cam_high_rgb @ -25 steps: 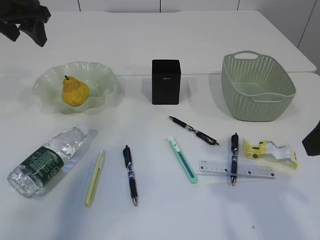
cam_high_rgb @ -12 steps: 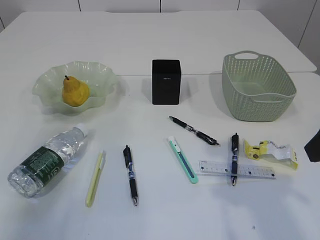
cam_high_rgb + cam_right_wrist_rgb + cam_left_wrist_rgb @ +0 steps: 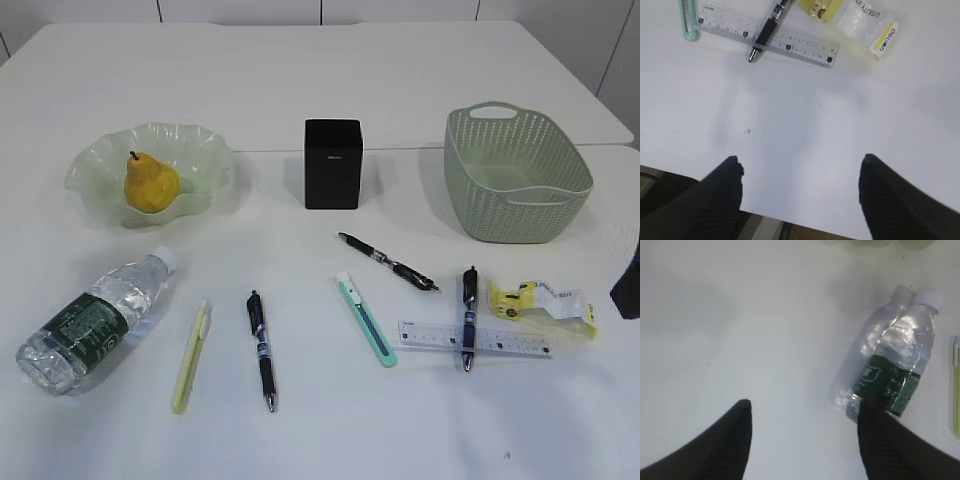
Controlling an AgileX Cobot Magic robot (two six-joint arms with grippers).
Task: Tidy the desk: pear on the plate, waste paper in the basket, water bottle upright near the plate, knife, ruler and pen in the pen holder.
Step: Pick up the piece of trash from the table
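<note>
Left hand (image 3: 802, 415) gone from the exterior view, right hand (image 3: 800, 172) nearly; both gape empty.

Bottle (image 3: 895, 375) lying flat — gripper (image 3: 802, 415) agape, empty.

In the left wrist view the yellow-green knife (image 3: 956, 390) is cut off by the right edge, and a black finger covers the bottle's (image 3: 892, 367) base. In the right wrist view the top edge clips the green knife (image 3: 688, 17), the pen (image 3: 767, 29) and the yellow wrapper (image 3: 821, 8).
</note>
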